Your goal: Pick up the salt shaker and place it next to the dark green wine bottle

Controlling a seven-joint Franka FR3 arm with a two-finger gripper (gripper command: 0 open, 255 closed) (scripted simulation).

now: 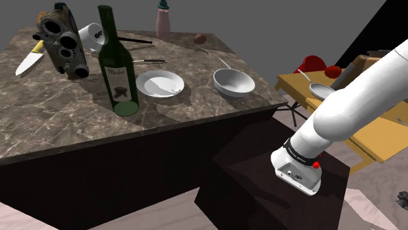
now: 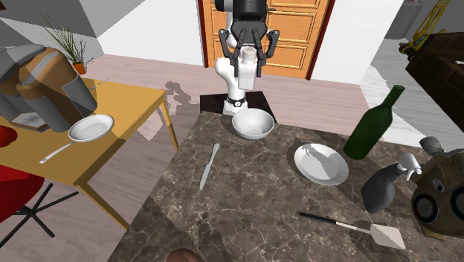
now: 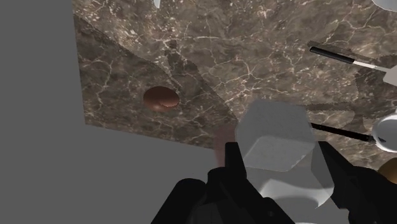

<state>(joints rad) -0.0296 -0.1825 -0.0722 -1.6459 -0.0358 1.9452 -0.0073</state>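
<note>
Lifted above the table, the salt shaker [image 1: 163, 19] was held, well apart from the wine bottle [image 1: 116, 62], my gripper [image 2: 250, 65] high with fingers closed on the shaker; the grasp was done, transfer and placement were outstanding.

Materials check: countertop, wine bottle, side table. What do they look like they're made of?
Countertop: polished stone, probably marble; it is dark brown with pale veins and a soft sheen.
Wine bottle: looks like dark green glass, with glossy highlights; the pale label is likely paper.
Side table: yellowish and matte, probably wood, though no grain shows clearly.
</note>
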